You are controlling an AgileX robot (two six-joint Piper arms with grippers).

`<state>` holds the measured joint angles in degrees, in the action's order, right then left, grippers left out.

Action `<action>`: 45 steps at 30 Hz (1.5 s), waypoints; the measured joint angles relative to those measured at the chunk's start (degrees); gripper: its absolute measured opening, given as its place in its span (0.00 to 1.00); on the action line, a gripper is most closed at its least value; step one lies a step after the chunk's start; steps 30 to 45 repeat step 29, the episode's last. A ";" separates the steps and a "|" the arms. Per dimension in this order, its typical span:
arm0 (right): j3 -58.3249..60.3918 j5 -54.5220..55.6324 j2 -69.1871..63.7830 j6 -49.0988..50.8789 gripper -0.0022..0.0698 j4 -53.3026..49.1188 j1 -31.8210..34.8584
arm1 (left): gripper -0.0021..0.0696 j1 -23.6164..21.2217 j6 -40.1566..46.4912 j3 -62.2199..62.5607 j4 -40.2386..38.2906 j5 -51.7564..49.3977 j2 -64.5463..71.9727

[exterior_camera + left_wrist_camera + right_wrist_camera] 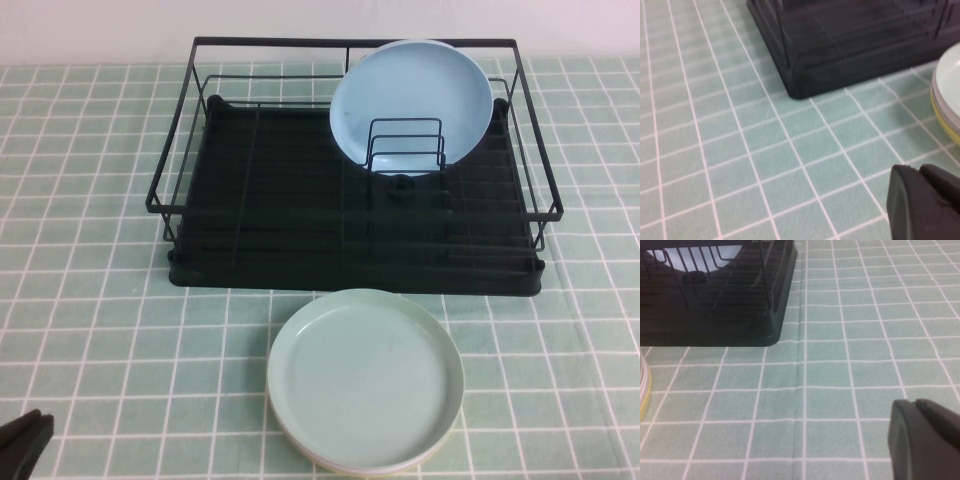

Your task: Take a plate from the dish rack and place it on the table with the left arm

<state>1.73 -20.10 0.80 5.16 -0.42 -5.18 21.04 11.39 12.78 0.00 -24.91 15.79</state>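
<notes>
The pale mint-green plate [365, 378] lies flat on the tiled table [100, 300] in front of the black dish rack [350, 250], on top of other plates whose pale and yellow rims show beneath it. Its edge also shows in the left wrist view [949, 85]. My left gripper [28, 430] is low at the near left, shut and empty, well left of the plate; it also shows in the left wrist view [920, 172]. My right gripper [915, 405] is shut and empty over bare tiles right of the rack [715, 300], and out of the high view.
A light blue plate [410, 95] stands upright in the small wire holder [405, 148] at the rack's back right. The rack's corner [800, 90] lies ahead of my left gripper. Open tiles lie left and right of the rack.
</notes>
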 joint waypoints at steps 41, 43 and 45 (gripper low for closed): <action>0.00 0.00 0.00 0.00 0.00 0.42 0.00 | 0.03 -12.44 -8.72 -14.15 -1.45 5.17 -16.32; 0.00 0.00 0.00 0.00 0.00 0.42 0.00 | 0.03 -12.44 -8.72 -14.15 -1.45 5.17 -16.32; 0.00 0.00 0.00 0.00 0.00 0.42 0.00 | 0.03 -12.44 -8.72 -14.15 -1.45 5.17 -16.32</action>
